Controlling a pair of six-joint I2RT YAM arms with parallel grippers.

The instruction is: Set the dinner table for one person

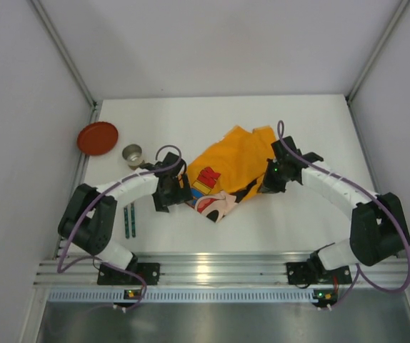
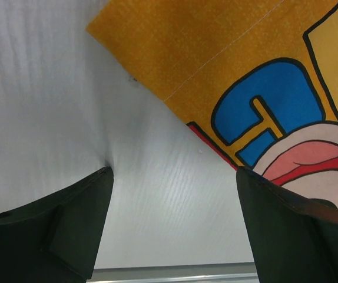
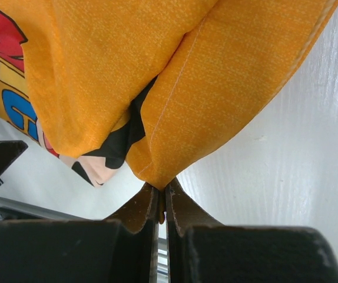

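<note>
Broad dinner table (image 1: 191, 121) around orange cloth (image 1: 237, 161)

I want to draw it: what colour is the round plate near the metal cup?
The plate is reddish-brown, clearest in the top external view.

Plain pale walls (image 1: 219, 43) box things in at 9, 12 and 3 o'clock, thin metal posts (image 1: 63, 51) in the far corners. Ribbed aluminium rail (image 1: 219, 273) at 6, shiny steel sheet (image 1: 219, 323) below.
</note>
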